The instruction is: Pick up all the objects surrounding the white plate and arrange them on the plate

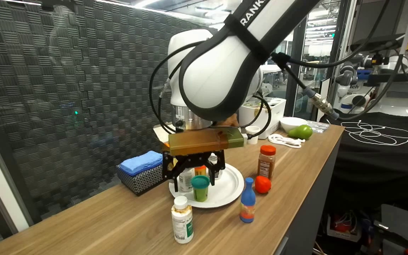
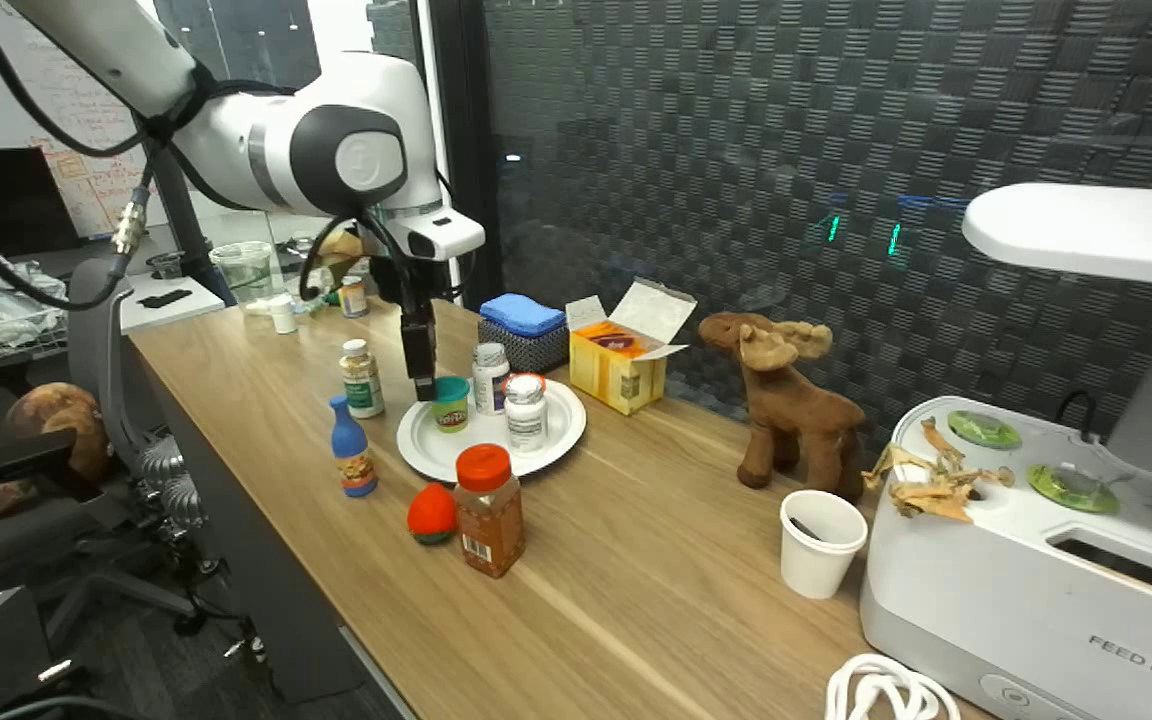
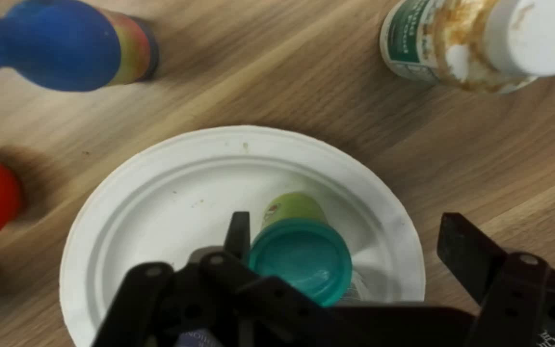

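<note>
On the white plate (image 1: 230, 187) stands a green tub with a teal lid (image 2: 451, 405), upright, with two white bottles (image 2: 489, 380) and a partly hidden orange-capped item (image 1: 200, 170) behind it. My gripper (image 3: 345, 221) is open with its fingers wide apart on either side of the tub; the left finger is close to the lid, and I cannot tell if it touches. Around the plate on the table are a white bottle with a green label (image 1: 182, 223), a blue bottle (image 1: 247, 202), a round red object (image 1: 262, 184) and a red-capped spice jar (image 2: 491, 515).
Beyond the plate sit a dark box with a blue cloth (image 2: 524, 315) and an open yellow carton (image 2: 618, 365). A toy moose (image 2: 786, 410), a paper cup (image 2: 820, 545), a white planter (image 2: 1016, 590) and a white cord (image 2: 886, 690) stand further along. A dark patterned wall borders the table.
</note>
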`<state>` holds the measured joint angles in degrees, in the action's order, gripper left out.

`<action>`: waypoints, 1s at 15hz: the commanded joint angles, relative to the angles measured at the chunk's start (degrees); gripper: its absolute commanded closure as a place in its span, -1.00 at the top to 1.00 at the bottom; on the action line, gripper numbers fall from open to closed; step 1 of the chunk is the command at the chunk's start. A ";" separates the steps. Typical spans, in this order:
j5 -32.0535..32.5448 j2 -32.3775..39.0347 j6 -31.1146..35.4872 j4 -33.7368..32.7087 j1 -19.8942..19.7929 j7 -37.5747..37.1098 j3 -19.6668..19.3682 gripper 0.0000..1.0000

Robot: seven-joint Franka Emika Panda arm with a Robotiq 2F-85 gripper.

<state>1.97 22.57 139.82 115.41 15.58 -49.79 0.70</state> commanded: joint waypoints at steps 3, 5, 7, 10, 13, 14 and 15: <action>3.12 -5.70 -2.60 2.49 3.23 -6.25 0.69 1.00; 2.45 -5.72 -3.19 2.15 3.19 -5.72 2.19 1.00; 1.73 -5.40 -3.58 1.73 3.12 -5.03 3.47 1.00; 3.15 -5.30 -4.80 1.20 3.81 -6.87 3.85 1.00; 3.12 -5.42 -5.70 1.09 4.02 -7.88 4.27 1.00; 3.03 -5.46 -5.91 1.11 4.04 -8.09 4.36 1.00; 2.98 -5.43 -6.13 1.07 4.03 -8.33 4.44 1.00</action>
<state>4.05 18.64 135.34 116.36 19.26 -55.92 4.83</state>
